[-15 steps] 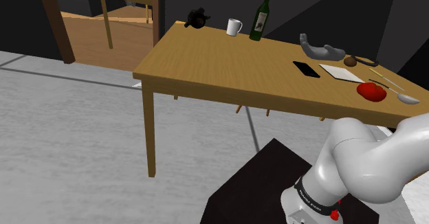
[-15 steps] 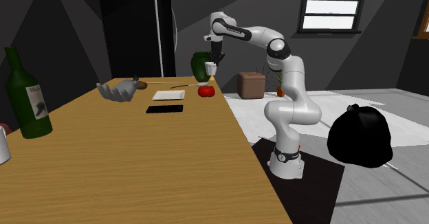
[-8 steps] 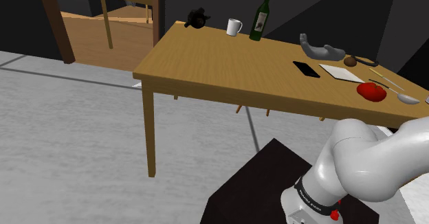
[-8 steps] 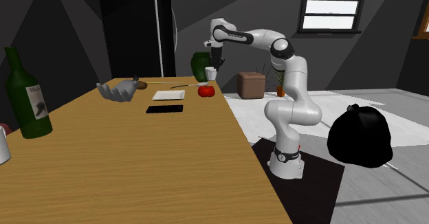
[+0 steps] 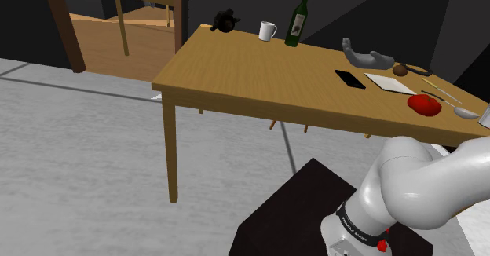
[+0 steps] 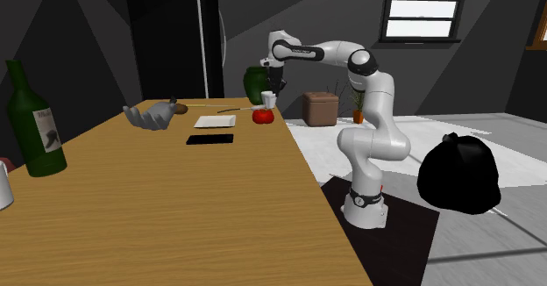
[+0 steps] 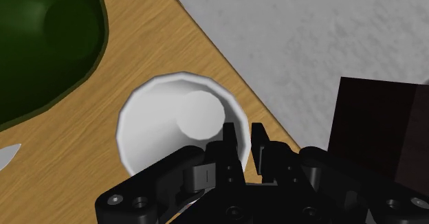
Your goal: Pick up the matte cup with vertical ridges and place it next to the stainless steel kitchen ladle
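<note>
While fingers [image 7: 231,143] pinch the white cup [image 7: 155,123], arm [image 6: 329,49] lower than before, cup nearer table [image 6: 175,205].

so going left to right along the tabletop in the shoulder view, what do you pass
small black figure → white mug → green bottle → black phone → white pad → ladle. The grey hand-shaped thing, the brown lump and the red thing overlap their neighbours, so they are left out.
</note>
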Action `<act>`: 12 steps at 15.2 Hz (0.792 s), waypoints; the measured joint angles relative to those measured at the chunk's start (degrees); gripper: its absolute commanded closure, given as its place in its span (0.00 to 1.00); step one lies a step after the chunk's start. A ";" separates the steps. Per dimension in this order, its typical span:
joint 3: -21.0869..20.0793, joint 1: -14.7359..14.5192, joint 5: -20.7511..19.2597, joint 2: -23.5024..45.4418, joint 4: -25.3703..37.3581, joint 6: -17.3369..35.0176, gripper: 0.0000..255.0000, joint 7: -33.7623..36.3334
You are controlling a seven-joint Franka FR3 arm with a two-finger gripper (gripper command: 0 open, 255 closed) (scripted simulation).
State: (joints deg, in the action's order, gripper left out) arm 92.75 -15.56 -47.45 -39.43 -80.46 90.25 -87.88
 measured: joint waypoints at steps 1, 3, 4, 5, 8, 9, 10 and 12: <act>0.00 0.02 -0.02 -0.02 -0.09 0.07 1.00 0.04; -0.01 0.06 -0.03 -0.03 -0.17 0.14 1.00 0.07; -0.01 0.06 -0.03 -0.03 -0.19 0.15 1.00 0.08; -0.01 0.07 -0.03 -0.03 -0.20 0.15 0.00 0.08; -0.02 0.07 -0.03 -0.03 -0.20 0.16 0.00 0.08; -0.02 0.07 -0.03 -0.03 -0.20 0.16 0.00 0.08; -0.02 0.07 -0.03 -0.03 -0.20 0.16 0.00 0.08; 0.07 -0.52 0.15 0.19 0.95 -0.65 0.00 -0.20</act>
State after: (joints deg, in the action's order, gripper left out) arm 92.82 -16.08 -47.30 -39.24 -79.51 89.60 -88.09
